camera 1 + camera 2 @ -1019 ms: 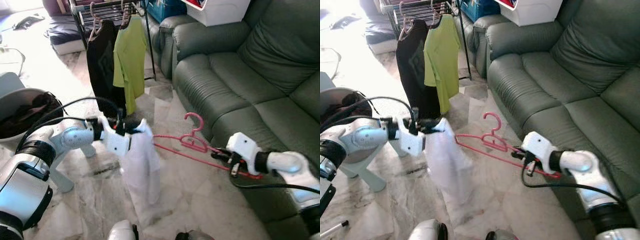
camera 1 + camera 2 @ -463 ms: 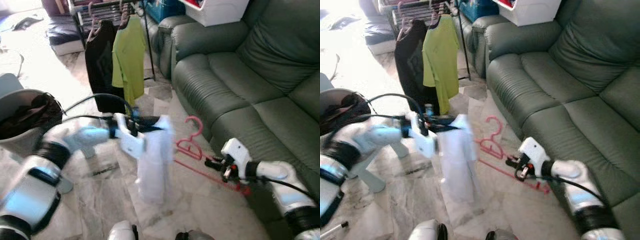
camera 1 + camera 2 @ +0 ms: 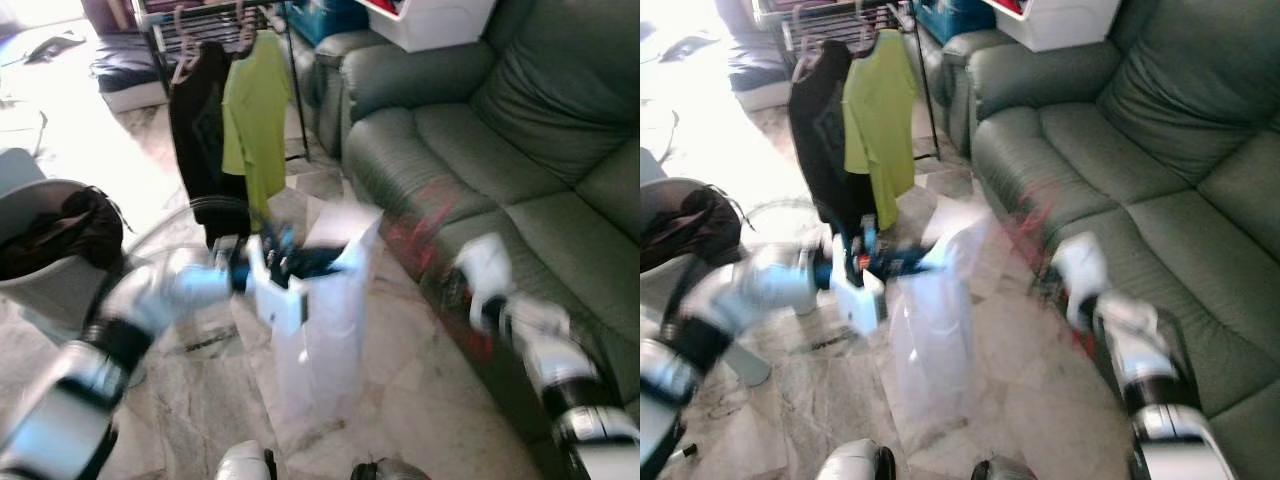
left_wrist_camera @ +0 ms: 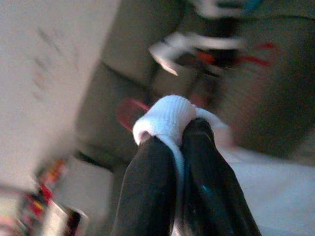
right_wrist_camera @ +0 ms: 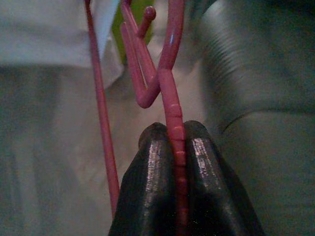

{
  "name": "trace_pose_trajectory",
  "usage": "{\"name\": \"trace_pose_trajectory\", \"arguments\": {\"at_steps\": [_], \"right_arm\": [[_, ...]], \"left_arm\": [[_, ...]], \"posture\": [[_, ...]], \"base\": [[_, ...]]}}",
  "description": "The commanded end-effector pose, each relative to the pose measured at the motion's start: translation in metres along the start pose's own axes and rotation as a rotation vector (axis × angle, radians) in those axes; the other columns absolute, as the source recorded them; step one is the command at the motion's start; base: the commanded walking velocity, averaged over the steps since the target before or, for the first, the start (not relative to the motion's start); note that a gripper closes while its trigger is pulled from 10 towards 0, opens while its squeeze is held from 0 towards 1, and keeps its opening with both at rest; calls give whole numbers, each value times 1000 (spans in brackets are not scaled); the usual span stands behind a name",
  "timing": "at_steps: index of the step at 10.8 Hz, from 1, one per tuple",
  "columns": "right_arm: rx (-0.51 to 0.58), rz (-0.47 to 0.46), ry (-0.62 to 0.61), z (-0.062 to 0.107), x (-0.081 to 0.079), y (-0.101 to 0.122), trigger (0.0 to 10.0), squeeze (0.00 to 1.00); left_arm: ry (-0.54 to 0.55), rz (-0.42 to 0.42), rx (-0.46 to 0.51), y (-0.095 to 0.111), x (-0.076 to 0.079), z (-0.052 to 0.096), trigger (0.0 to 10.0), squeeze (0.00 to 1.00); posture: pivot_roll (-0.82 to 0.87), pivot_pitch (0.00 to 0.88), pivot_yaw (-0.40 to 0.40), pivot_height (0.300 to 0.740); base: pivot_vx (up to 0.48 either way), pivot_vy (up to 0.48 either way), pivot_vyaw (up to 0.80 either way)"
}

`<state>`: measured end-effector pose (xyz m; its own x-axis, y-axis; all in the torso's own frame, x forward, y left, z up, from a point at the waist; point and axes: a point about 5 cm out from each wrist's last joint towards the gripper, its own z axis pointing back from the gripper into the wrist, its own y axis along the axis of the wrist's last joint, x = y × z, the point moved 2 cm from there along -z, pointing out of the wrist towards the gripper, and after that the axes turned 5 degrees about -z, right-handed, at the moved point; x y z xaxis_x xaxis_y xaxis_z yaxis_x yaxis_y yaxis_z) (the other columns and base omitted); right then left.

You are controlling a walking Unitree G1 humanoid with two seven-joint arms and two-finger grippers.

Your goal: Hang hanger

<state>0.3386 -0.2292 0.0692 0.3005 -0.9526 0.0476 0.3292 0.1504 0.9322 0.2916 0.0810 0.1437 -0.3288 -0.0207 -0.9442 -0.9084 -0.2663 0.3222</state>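
Motion-blurred hanger (image 5: 170, 93), white garment (image 3: 325, 300)

Floor (image 3: 420, 400) is pale marble-look tile w/ grey veins. Dark green leather sofa (image 3: 520, 150) fills the right side, near to far. A white box (image 3: 435, 22) sits at far right behind it. Far centre: black drying rack (image 3: 215, 20) w/ a black shirt (image 3: 200, 130) & a lime shirt (image 3: 255, 115) on hangers. Left: grey basket (image 3: 50, 250) of dark clothes. Strong light at far left.

Left pincer (image 4: 181, 135) pinching white cloth (image 4: 167, 114), blurred sofa (image 4: 123, 64) behind
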Motion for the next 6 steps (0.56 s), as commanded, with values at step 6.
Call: {"name": "trace_pose_trajectory", "arguments": {"at_steps": [6], "right_arm": [[494,-767,-241,-22,3,107,10000,0]], "left_arm": [[222,257,-213,-11,17,-5,10000,0]], "posture": [[-14,34,-14,740]], "base": [[0,0,0]]}}
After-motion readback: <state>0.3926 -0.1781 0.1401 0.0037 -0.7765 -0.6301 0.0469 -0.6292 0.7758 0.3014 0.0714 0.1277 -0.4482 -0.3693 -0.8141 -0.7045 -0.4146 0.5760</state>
